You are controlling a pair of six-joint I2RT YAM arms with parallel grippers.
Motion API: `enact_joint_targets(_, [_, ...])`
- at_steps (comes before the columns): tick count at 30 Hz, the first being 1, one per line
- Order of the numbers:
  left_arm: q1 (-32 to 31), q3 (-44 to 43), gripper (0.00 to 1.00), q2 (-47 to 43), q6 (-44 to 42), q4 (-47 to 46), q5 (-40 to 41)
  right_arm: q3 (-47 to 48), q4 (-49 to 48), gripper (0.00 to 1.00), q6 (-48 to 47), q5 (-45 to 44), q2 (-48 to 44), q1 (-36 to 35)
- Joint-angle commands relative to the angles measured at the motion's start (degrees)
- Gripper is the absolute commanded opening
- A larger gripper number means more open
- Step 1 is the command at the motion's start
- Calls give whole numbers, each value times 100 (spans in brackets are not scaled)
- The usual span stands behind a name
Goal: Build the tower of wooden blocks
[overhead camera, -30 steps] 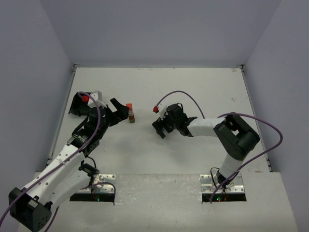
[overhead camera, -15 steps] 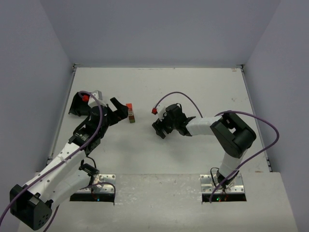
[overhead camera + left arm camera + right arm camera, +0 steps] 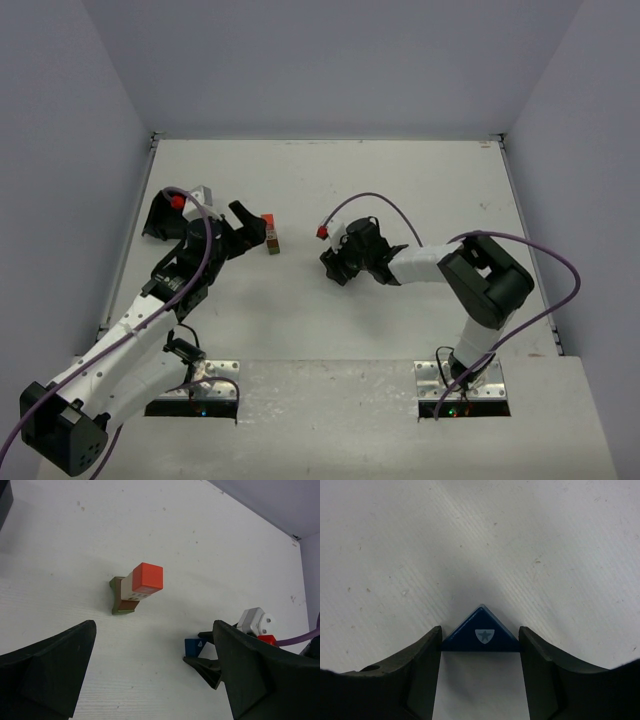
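Note:
A small stack stands left of centre (image 3: 270, 238): an olive-green oblong (image 3: 120, 603) at the bottom, tan block (image 3: 128, 586) above it, a red cube (image 3: 148, 577) on top. My left gripper (image 3: 250, 228) is open and empty just left of the stack, which lies ahead of it between its fingers in the left wrist view (image 3: 154, 630). The blue wedge (image 3: 481, 636) lies on the table with a star mark facing up. My right gripper (image 3: 480, 629) has both fingers pressed on the wedge's two corners. The right gripper shows in the top view (image 3: 336, 266) and the wedge in the left wrist view (image 3: 192, 646).
A black tray (image 3: 157, 218) sits at the far left behind my left arm; its corner shows in the left wrist view (image 3: 4, 495). Grey walls close the table on three sides. Purple cables loop over both arms.
My right gripper has narrowed from wide open and closed onto the blue wedge. My left arm has barely moved.

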State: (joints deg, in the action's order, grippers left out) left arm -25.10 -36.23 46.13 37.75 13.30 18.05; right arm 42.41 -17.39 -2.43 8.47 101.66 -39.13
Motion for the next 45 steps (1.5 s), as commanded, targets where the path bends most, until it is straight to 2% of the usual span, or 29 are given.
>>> enact_joint_targets(1, [2,-210,100,-2,-175,-341,-580,-559,-659,28,-93,373,-606,-12])
enact_joint_targets(5, [-3,-115,100,96,-423,-852,-1716,-1463,-1920,26,-302,945,-1479,-7])
enact_joint_targets(6, [-3,-113,100,130,-426,-864,-1744,-1481,-2111,26,-302,955,-1500,-6])
enact_joint_targets(11, [-3,140,100,530,-402,-2110,-3962,-1957,-2641,24,-286,1566,-2417,-15])
enact_joint_targets(15, [-56,238,100,1009,-268,-2611,-4676,-2322,-3196,25,-310,2094,-3078,-7])
enact_joint_targets(16, [-56,239,100,1012,-268,-2614,-4679,-2324,-3200,25,-310,2097,-3184,-6])
enact_joint_targets(18, [-142,291,100,1193,-215,-2962,-5191,-2411,-3226,25,-421,2063,-3412,-15])
enact_joint_targets(27, [-547,134,100,1776,-250,-3215,-5430,-2395,-3314,25,-600,2023,-3636,-11])
enact_joint_targets(33, [-698,14,100,1996,-280,-3159,-5283,-2284,-3305,26,-613,2154,-3609,-15])
enact_joint_targets(45, [-768,-95,82,2182,-169,-3274,-5374,-2219,-3016,27,-802,2501,-3530,-16])
